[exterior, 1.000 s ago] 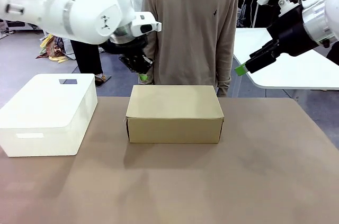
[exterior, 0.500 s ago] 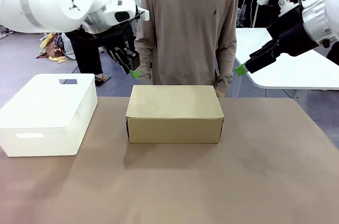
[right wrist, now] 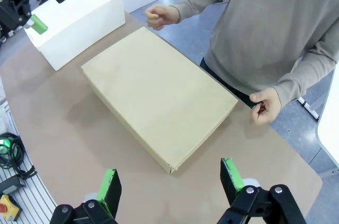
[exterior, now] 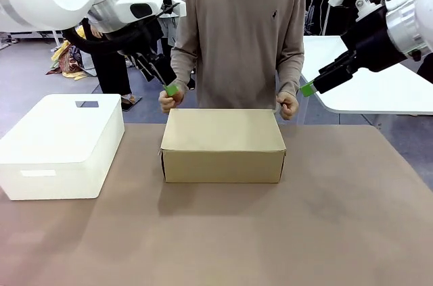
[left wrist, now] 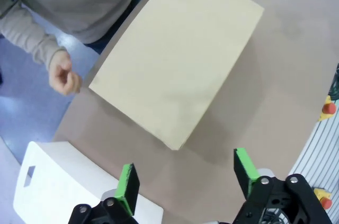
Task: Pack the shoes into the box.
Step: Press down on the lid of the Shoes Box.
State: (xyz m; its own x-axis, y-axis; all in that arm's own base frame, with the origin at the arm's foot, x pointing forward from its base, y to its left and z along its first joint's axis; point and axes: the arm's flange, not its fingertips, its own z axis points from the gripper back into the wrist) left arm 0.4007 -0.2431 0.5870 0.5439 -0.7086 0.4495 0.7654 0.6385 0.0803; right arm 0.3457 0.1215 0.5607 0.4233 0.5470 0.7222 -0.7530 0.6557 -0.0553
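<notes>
The box (exterior: pixel 223 144) is tan cardboard and sits closed at the table's middle, its lid flat; it also lies below both wrist cameras (left wrist: pixel 177 54) (right wrist: pixel 159 94). The shoes are out of view. My left gripper (exterior: pixel 169 87) hangs high above the box's far left corner, and its wrist view shows it open (left wrist: pixel 185 173) with nothing between the green pads. My right gripper (exterior: pixel 308 88) is raised to the right of the box, open and empty (right wrist: pixel 169 181). The person's hands (exterior: pixel 170 101) (exterior: pixel 288 105) hover at the box's far corners.
A white plastic bin (exterior: pixel 61 144) stands on the left of the brown table (exterior: pixel 284 232), about a hand's width from the box. The person stands at the far edge. A white side table (exterior: pixel 379 90) is at the right.
My left gripper has opened from shut, and its arm has drawn back up and to the left. The person's hands have come up to the box's far corners. The right arm has not moved.
</notes>
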